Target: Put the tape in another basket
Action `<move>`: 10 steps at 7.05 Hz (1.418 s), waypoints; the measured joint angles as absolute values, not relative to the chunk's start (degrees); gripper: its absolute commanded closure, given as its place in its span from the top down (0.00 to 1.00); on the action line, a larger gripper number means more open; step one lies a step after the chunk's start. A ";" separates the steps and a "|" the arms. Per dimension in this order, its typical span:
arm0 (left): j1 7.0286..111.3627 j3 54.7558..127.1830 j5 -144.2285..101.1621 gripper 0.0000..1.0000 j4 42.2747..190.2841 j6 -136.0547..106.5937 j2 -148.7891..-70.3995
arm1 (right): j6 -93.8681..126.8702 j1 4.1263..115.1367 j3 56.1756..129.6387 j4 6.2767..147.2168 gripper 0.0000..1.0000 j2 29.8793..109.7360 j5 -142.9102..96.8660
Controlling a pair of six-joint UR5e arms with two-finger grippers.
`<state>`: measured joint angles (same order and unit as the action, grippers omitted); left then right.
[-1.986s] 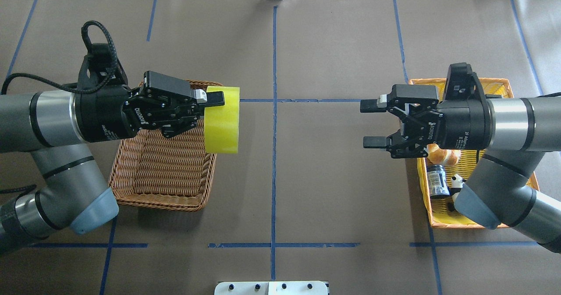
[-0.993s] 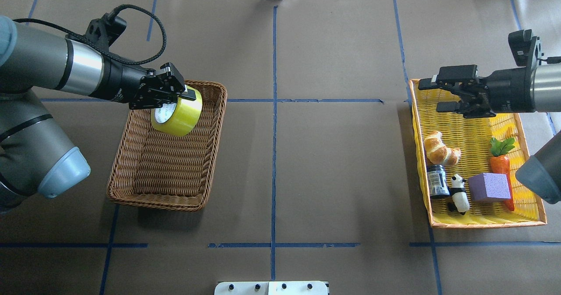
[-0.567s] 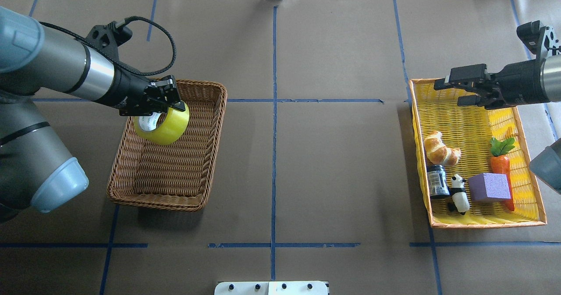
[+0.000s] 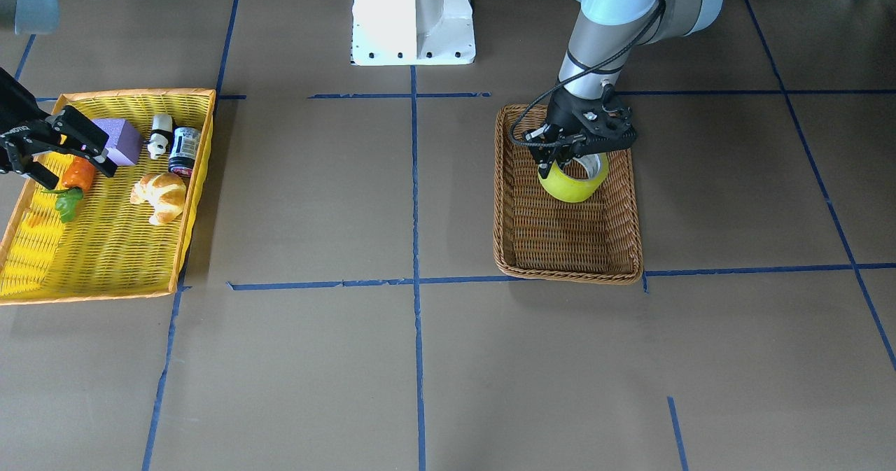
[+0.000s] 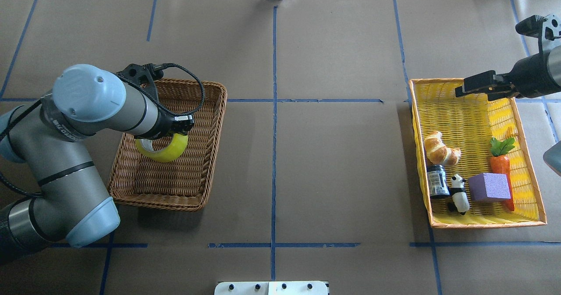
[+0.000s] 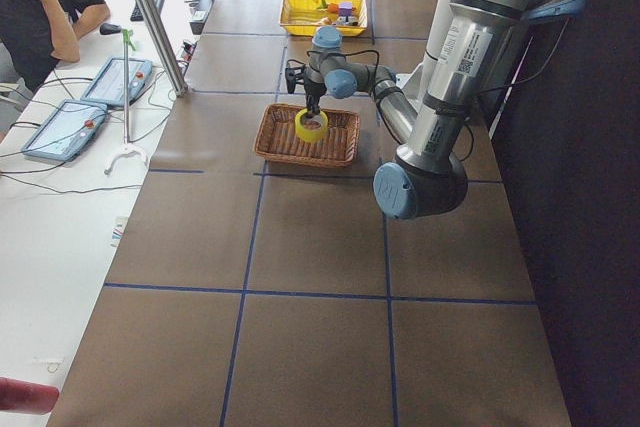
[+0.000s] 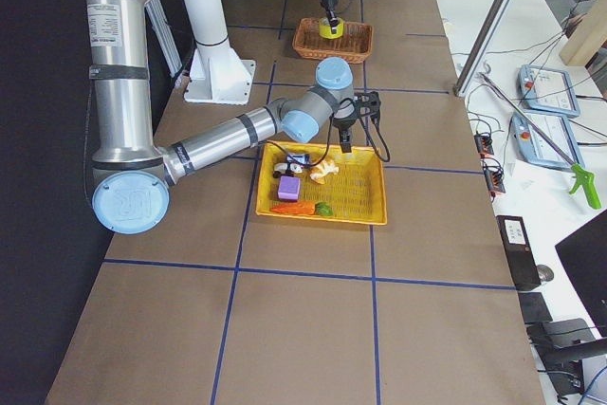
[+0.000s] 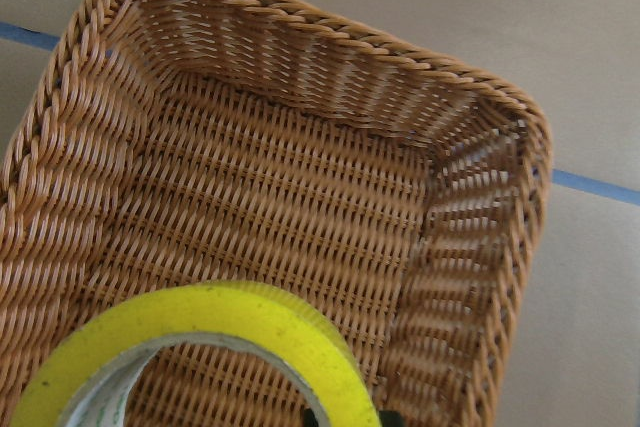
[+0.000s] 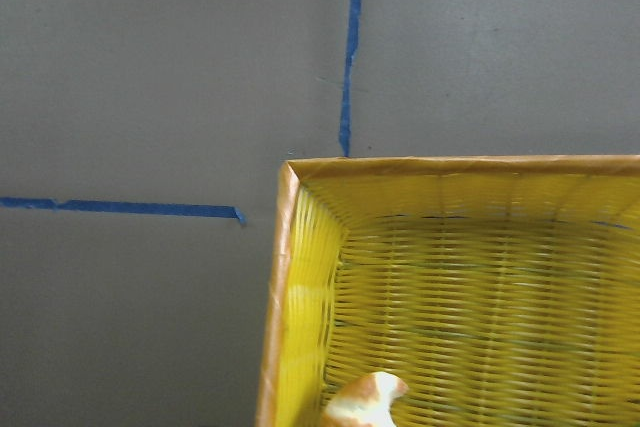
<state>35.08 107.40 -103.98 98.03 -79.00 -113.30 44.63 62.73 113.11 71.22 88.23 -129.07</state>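
Wide translucent-yellow packing-tape roll (image 5: 168, 154), clamped in left gripper (image 4: 570, 162), over brown woven wicker basket (image 5: 158, 205), 11 o'clock sector. Lower to weave before release. Right gripper (image 4: 66, 150): jaws apart.

You see the left gripper (image 4: 572, 162) bring the tape (image 5: 170, 153) lower over the basket (image 5: 221, 124); the right gripper (image 5: 465, 89) draws farther back.

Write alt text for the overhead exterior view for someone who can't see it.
The left gripper holds the yellow tape over the brown wicker basket at left. At right, the open right gripper hovers over the far end of a yellow tray basket of small items.
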 measured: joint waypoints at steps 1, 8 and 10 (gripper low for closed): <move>34.96 105.70 -103.68 0.03 98.22 -78.44 -113.83 | 38.24 63.94 114.64 78.17 1.00 87.76 -128.97; 32.84 100.69 -103.62 0.87 98.54 -78.15 -114.94 | 31.29 64.21 115.41 85.16 1.00 86.00 -128.32; 33.48 102.34 -103.63 1.00 98.27 -78.11 -114.83 | 31.29 64.24 115.40 85.17 1.00 85.96 -128.36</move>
